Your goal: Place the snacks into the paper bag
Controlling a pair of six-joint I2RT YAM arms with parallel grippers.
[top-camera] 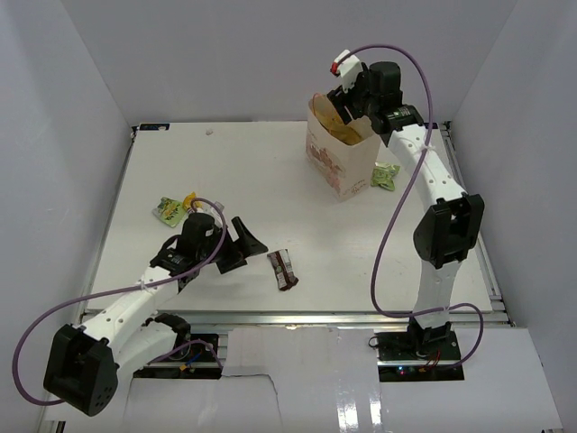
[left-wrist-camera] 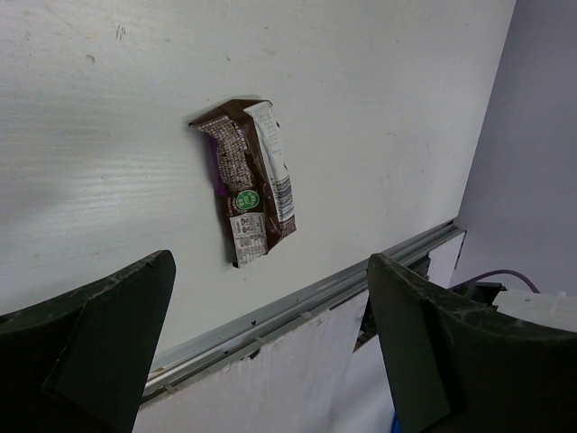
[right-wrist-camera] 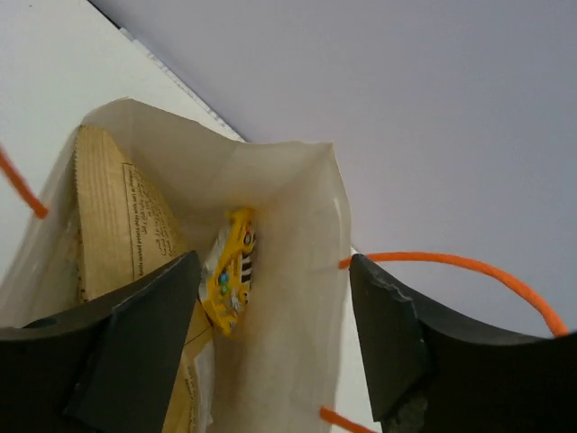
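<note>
The upright white paper bag (top-camera: 335, 161) with orange handles stands at the back right. My right gripper (top-camera: 347, 97) hangs open and empty over its mouth. In the right wrist view the gripper (right-wrist-camera: 272, 266) looks down into the bag (right-wrist-camera: 297, 207), where a yellow packet (right-wrist-camera: 230, 269) and the large tan pouch (right-wrist-camera: 113, 225) lie. The pouch's top shows from above (top-camera: 347, 133). The dark-brown packet (top-camera: 283, 269) lies flat near the front edge. My left gripper (top-camera: 248, 239) is open and empty just left of it. In the left wrist view the packet (left-wrist-camera: 251, 180) lies beyond the gripper (left-wrist-camera: 270, 266). No pink packet shows.
A light-green packet (top-camera: 386, 174) lies right of the bag. Another light-green packet (top-camera: 168, 209) with a small yellow piece (top-camera: 189, 198) lies at the left, behind my left arm. The table's metal front rail (left-wrist-camera: 297, 302) runs close to the dark-brown packet. White walls enclose the table.
</note>
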